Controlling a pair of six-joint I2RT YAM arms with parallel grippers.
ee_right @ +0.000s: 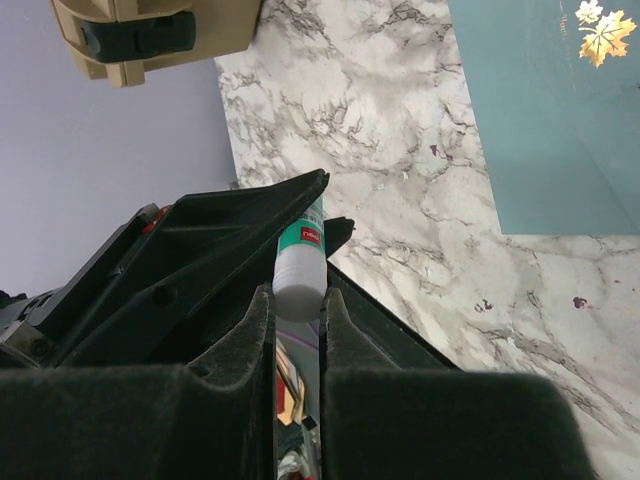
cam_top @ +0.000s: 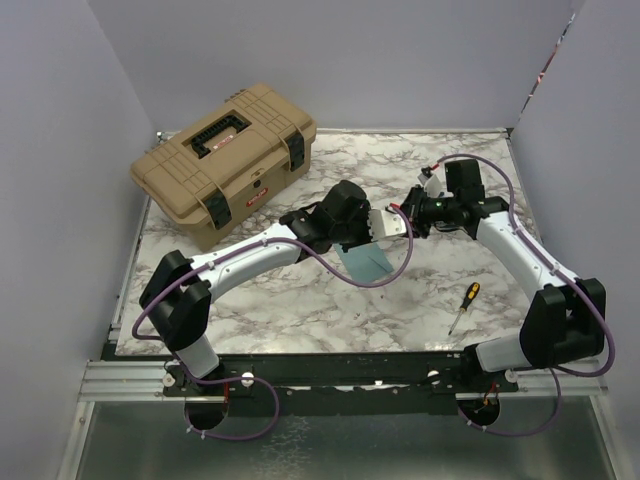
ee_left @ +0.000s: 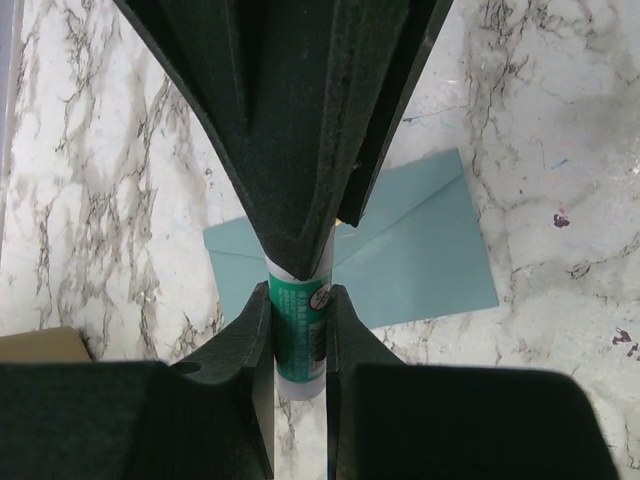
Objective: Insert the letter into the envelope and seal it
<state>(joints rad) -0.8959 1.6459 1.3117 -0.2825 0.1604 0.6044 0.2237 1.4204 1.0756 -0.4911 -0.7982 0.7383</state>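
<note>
— At mid-bench [cam_top: 300, 310], what do the two claws have?

— One glue stick [ee_left: 300, 335], shared between them. The left claw [ee_left: 300, 312] is clamped on its green-labelled barrel, and the right claw [ee_right: 298, 300] is clamped on its white end. They meet nose to nose above the marble top.

— And the envelope [ee_left: 420, 250]?

— It lies flat on the bench, just below the meeting claws in the overhead view, and neither claw touches it. From the right wrist it fills the upper right of the frame, with a gold leaf sticker [ee_right: 605, 35] on it.

— Is its flap open or closed?

— I cannot tell; the claws hide its middle.

— What else is on the bench?

— A tan toolbox [cam_top: 225, 160] sits at the upper left of the overhead frame, lid down, well apart from the envelope. A screwdriver [cam_top: 463, 305] lies right of centre, near the right arm.
</note>
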